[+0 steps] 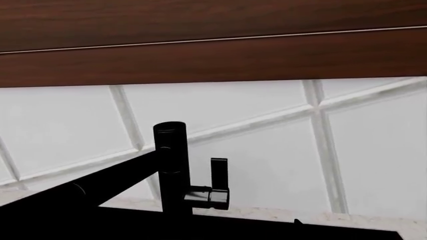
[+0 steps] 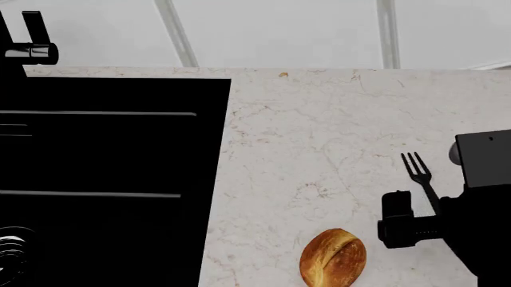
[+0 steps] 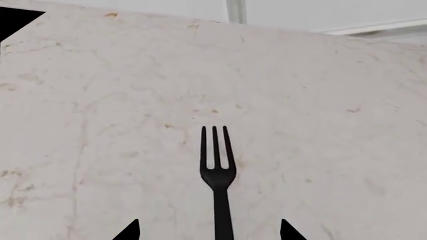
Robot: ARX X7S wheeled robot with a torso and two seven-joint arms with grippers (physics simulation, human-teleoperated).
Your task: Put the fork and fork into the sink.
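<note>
A slim black fork (image 2: 418, 171) lies flat on the pale marble worktop, tines pointing toward the wall. In the right wrist view the fork (image 3: 217, 172) runs between the two dark fingertips (image 3: 130, 231) of my right gripper (image 3: 208, 232). That gripper is open, straddles the handle and touches nothing. From the head view my right gripper (image 2: 434, 214) hovers over the handle's rear part. The black sink (image 2: 112, 155) fills the left side, with its tap (image 2: 32, 51) at the back. In the left wrist view the tap (image 1: 172, 165) stands above the sink (image 1: 200, 229); only one small fingertip (image 1: 297, 221) shows.
A golden bread roll (image 2: 333, 258) sits on the worktop (image 2: 319, 131) just left of my right gripper, near the front edge. The sink's ringed drain (image 2: 9, 251) is at the front left. White tiled wall (image 1: 267, 150) and dark wood cabinets (image 1: 213, 40) rise behind the tap.
</note>
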